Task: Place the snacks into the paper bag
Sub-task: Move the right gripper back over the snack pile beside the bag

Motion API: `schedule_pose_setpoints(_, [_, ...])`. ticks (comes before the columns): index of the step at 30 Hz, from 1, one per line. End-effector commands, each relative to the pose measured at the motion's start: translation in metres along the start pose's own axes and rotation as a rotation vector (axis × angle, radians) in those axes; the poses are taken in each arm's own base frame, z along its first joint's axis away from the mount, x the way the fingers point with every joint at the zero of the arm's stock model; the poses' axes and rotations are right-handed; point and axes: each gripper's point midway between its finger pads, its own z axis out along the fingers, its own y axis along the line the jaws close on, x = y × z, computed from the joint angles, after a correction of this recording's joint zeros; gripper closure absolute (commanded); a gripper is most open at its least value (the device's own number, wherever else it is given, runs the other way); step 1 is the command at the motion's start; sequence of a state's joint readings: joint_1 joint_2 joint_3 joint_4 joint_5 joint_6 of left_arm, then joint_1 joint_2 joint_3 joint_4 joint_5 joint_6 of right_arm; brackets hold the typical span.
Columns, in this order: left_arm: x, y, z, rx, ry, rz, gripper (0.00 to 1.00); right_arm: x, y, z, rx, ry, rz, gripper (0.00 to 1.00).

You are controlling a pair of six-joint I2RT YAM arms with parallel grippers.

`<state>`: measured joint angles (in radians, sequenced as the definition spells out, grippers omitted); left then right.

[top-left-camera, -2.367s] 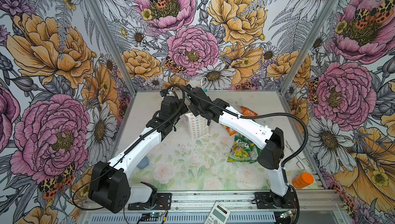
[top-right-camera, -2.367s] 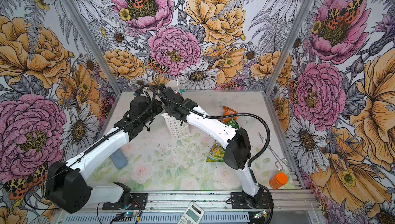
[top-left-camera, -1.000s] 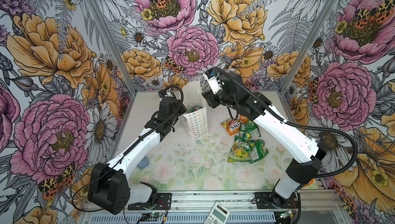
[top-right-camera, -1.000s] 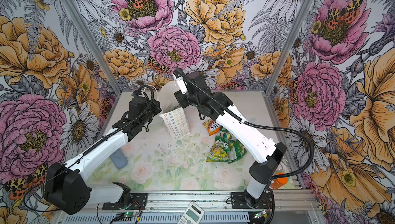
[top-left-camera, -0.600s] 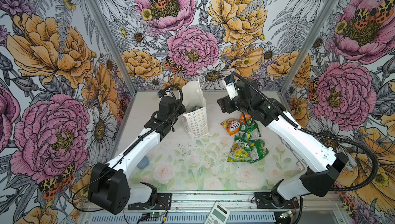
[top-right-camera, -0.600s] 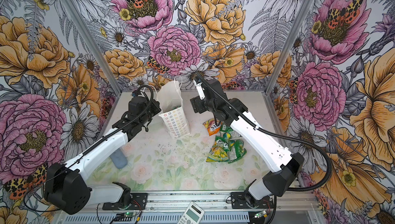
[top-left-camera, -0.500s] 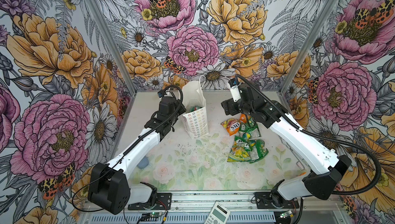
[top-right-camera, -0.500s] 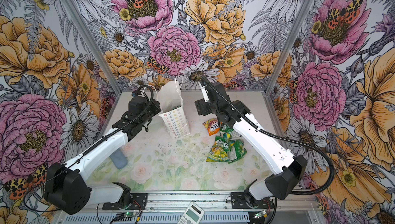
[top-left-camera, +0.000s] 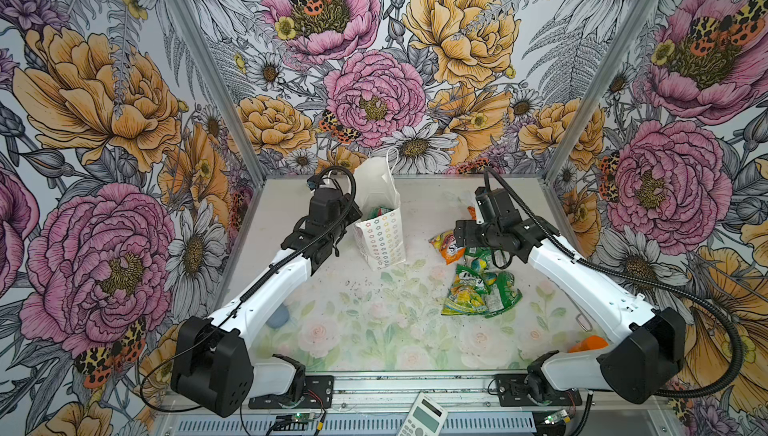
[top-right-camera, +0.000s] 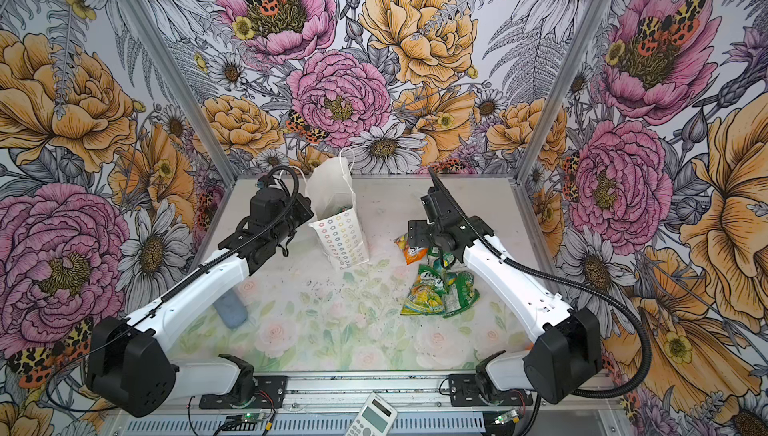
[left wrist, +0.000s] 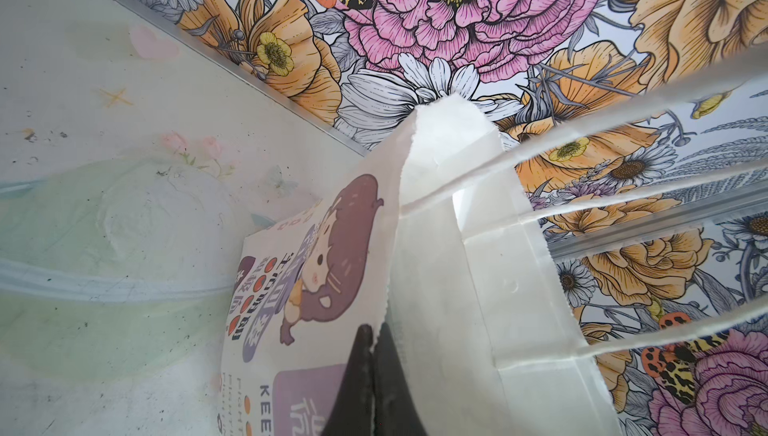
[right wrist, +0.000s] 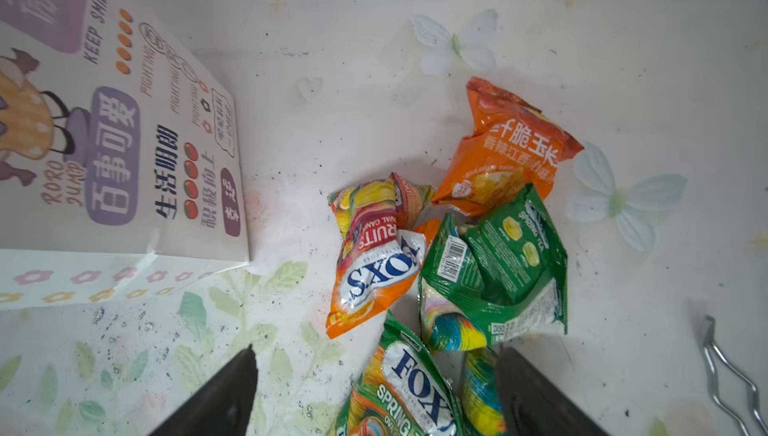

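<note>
Left gripper [left wrist: 374, 332] has its jaws pinched on the top rim of the paper bag [top-left-camera: 380, 242], which stands upright around centre frame in both top views. The snacks [top-left-camera: 473, 280] lie heaped on the table [top-left-camera: 374, 330] right of centre, near the bag but apart from it. Right gripper [right wrist: 376, 350] hangs over that heap, jaws spread wide, gripping nothing.

Two matching arms. Left arm [top-left-camera: 266, 292] and right arm [top-left-camera: 582, 282]: glossy white tapered links dotted with small dark screws, and boxy matte-black joint housings [top-left-camera: 212, 365] with round holes in their faces. A ribbed black conduit [top-left-camera: 736, 355] loops off the right shoulder; a thinner black cable [top-left-camera: 143, 384] hangs from the left. Black base plates [top-left-camera: 291, 388], screw-fastened. Jaws black, wedge-shaped, tapering to blunt tips.
</note>
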<state>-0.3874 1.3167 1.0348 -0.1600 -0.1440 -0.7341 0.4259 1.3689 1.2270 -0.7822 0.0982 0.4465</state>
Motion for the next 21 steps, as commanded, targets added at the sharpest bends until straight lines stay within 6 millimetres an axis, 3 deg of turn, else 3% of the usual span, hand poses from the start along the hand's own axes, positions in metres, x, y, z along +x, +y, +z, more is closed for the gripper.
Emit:
schedule_pose_setpoints(1, [0.003, 0.000, 0.002, 0.003, 0.029, 0.011, 1.00, -0.002, -0.005, 0.004, -0.017, 0.004, 0.087, 0.04])
schedule_pose_setpoints(7, [0.001, 0.000, 0.002, 0.002, 0.022, 0.010, 1.00, 0.004, -0.015, 0.034, -0.009, 0.078, 0.158, 0.00])
schedule_pose_setpoints(21, [0.002, 0.000, 0.003, 0.002, 0.022, 0.006, 1.00, 0.010, 0.004, 0.100, -0.082, 0.228, 0.196, 0.00])
